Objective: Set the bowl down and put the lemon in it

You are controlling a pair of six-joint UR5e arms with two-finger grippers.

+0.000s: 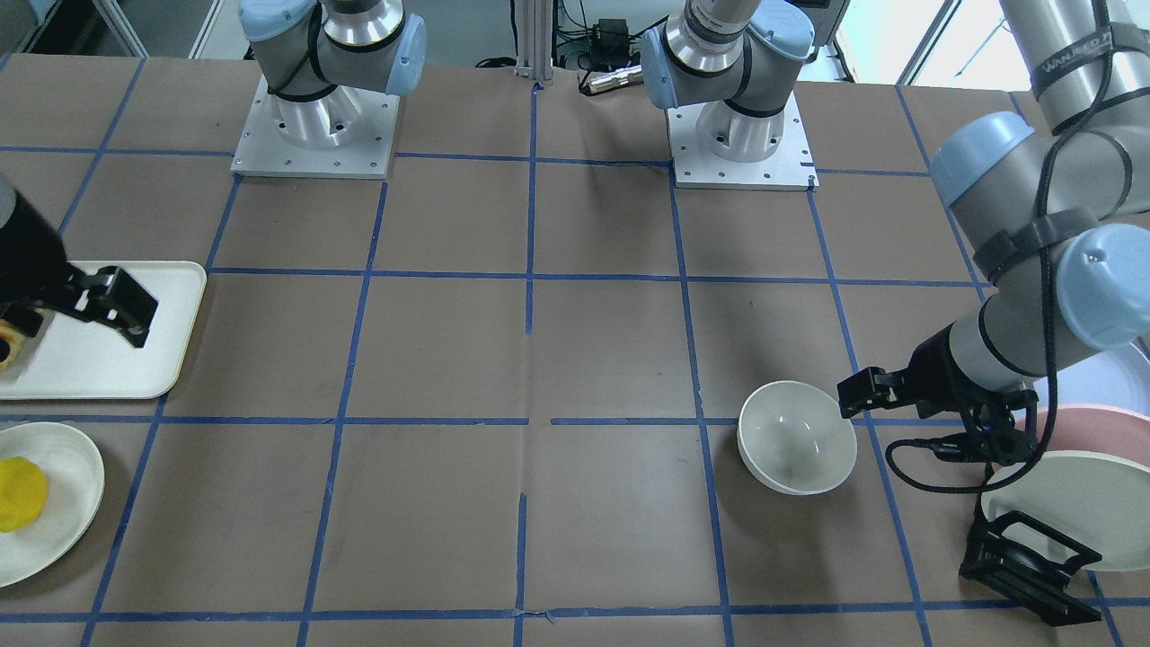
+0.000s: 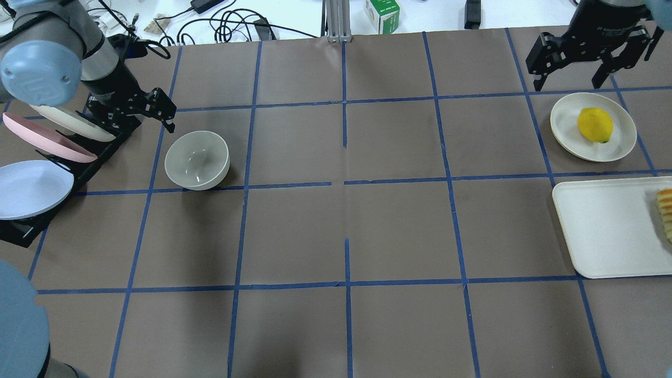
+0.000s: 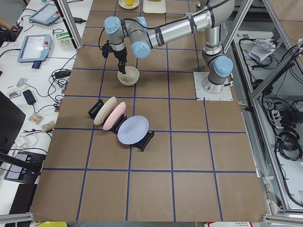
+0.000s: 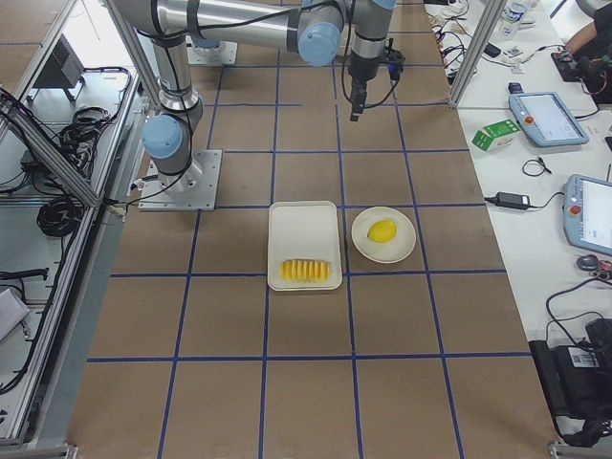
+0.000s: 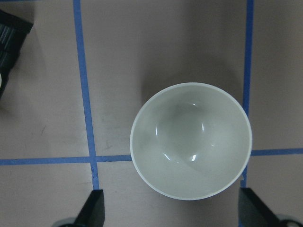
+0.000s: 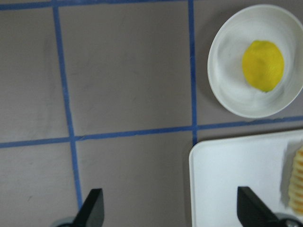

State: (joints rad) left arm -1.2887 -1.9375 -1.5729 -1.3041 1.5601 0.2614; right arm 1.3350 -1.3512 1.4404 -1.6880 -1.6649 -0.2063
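Bowl (image 2: pixel 197 160): stands upright and empty on the brown table (image 2: pixel 399 236), just beside the black plate rack (image 2: pixel 92 161).
Lemon (image 2: pixel 595 125): lies on a flat cream plate (image 2: pixel 566 135), well apart from the bowl, at the table's other end.
Left gripper (image 5: pixel 171 203): over the bowl, fingers spread wide, holding nothing.
Right gripper (image 2: pixel 569 79): also wide and empty, near the plate.
Writing: a black band (image 1: pixel 1069 65) on the left arm, perhaps "WANJIEED"; not sharp.

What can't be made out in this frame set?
1. Ridged bread roll: cut off by the overhead view's right edge.
2. Blue plate: front-facing view, mostly behind the left arm.
3. Gap between left gripper and bowl: too small in the exterior left view.
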